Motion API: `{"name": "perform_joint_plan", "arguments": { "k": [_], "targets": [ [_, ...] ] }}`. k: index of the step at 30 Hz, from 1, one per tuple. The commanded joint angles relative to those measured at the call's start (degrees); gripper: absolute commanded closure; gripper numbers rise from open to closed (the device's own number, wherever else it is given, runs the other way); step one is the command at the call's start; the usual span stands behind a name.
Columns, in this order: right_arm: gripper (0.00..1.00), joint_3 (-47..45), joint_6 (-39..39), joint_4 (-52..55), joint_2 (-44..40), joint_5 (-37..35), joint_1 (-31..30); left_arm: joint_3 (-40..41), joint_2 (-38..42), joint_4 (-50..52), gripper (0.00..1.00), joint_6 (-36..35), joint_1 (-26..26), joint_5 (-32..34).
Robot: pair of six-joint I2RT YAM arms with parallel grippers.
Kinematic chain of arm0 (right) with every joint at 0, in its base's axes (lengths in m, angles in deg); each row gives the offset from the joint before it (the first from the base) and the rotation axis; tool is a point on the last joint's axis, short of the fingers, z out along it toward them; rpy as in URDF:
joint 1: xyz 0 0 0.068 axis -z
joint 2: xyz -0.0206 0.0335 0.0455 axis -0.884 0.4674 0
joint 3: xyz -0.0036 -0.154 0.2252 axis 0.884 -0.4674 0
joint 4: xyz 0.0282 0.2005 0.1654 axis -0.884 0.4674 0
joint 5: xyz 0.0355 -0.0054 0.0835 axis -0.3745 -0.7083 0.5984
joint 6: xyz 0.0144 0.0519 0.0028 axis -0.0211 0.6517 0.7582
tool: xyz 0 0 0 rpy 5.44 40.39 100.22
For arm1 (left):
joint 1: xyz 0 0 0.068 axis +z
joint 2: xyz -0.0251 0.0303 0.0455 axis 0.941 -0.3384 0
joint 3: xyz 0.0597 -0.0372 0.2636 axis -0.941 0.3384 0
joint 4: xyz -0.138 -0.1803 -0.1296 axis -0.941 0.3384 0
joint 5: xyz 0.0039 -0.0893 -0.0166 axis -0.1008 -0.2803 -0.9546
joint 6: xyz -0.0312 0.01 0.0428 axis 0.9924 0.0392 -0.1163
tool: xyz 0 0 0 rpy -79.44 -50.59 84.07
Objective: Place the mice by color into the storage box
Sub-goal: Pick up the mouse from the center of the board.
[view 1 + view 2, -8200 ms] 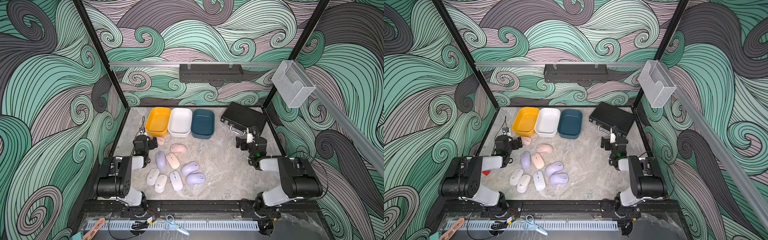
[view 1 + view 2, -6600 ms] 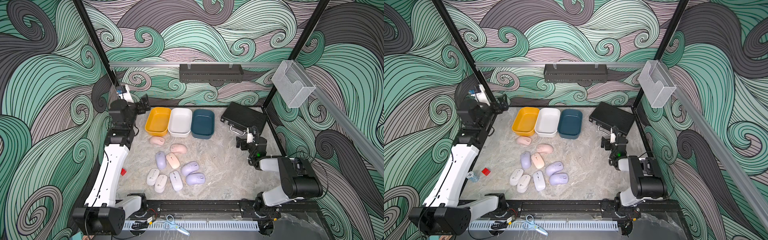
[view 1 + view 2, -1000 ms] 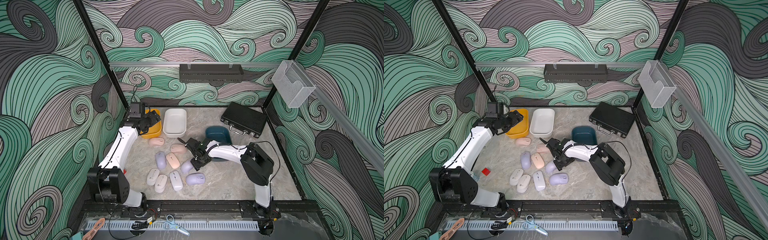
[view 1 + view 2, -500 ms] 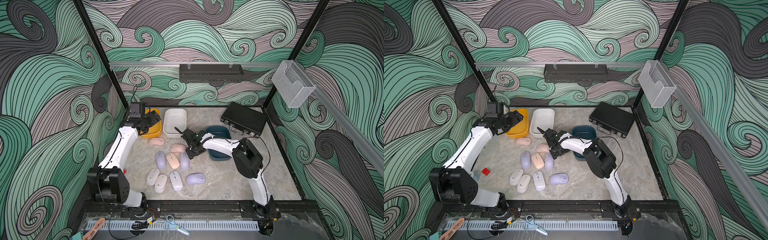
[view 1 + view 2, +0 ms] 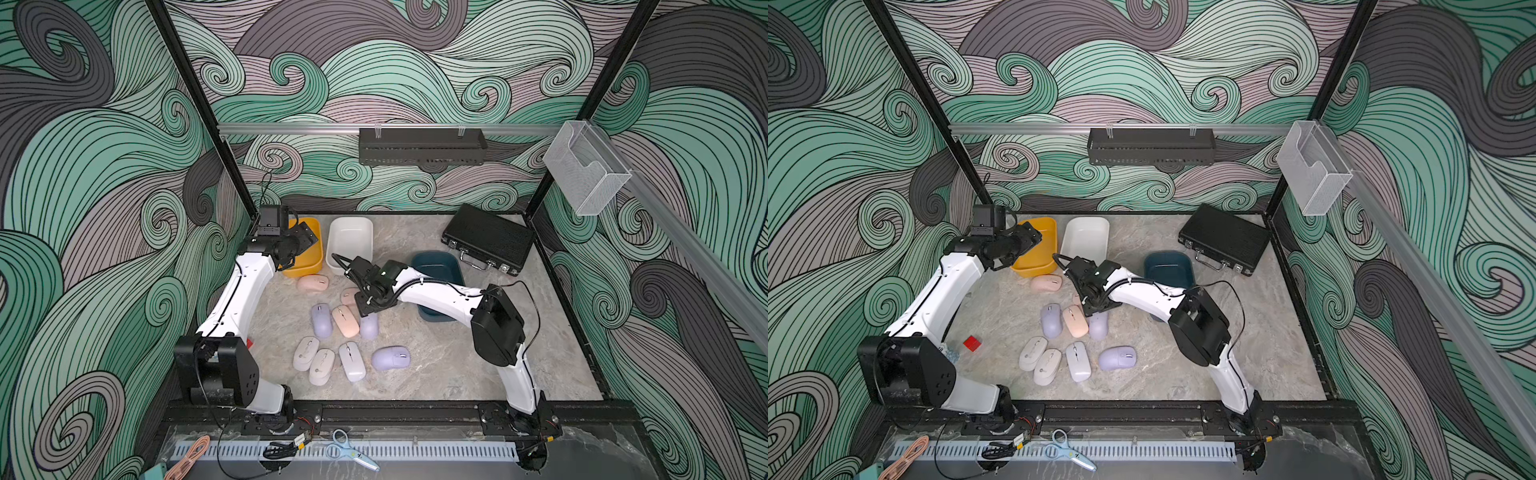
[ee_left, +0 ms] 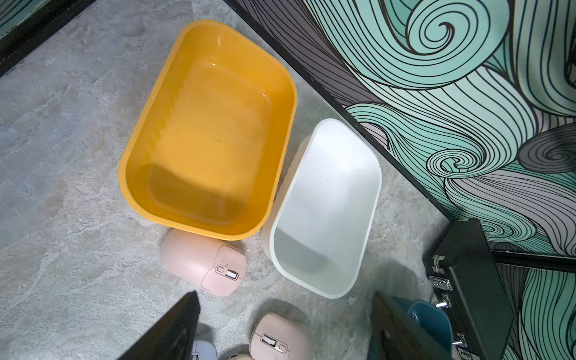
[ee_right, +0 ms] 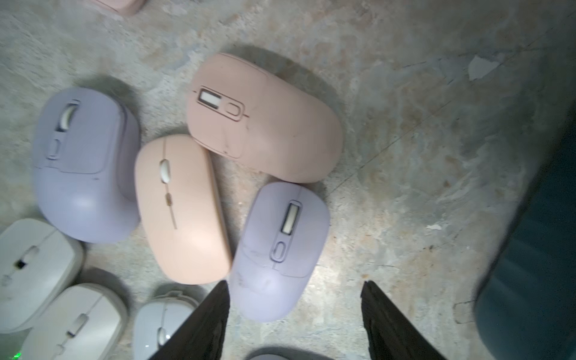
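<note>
**Mice** (image 5: 352, 361): nine, all on table (image 5: 457, 365), none binned yet. Clustered between the arms, with one pink mouse (image 5: 312, 284) just beside yellow bin (image 5: 305, 270).

**Bins:** yellow bin and white bin (image 5: 351, 220) side by side at back, both empty. Teal bin (image 5: 436, 262) apart, by right arm, probably for easier reach.

**Right gripper** (image 5: 369, 306): jaws spread, empty, low over lavender mouse (image 7: 280, 249) lying against a pink neighbour (image 7: 184, 212). Likely lining up a grasp.

**Left gripper** (image 5: 305, 240): jaws spread, empty, above yellow bin, seemingly clear of the other arm.
</note>
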Motion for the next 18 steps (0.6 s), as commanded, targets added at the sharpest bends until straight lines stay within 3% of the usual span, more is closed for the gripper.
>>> {"name": "perform_joint_plan", "arguments": {
  "k": [1,7,14,18],
  "targets": [
    [0.29,1.4,7.18,3.88,3.22,-0.47,-0.34,-0.42,1.48,1.09,0.15,0.34,0.39,1.05],
    [0.25,1.07,10.9,3.8,5.05,-3.21,-1.22,-0.68,1.48,0.84,0.15,0.25,0.38,-1.11],
    [0.24,1.13,11.24,2.25,7.23,-1.12,-1.3,-0.7,3.36,0.65,0.15,-0.27,0.42,-1.58],
    [0.32,0.04,11.0,1.97,7.74,-1.78,-1.23,-0.75,3.65,0.57,0.15,-0.4,0.4,-1.6]
  ]
}}
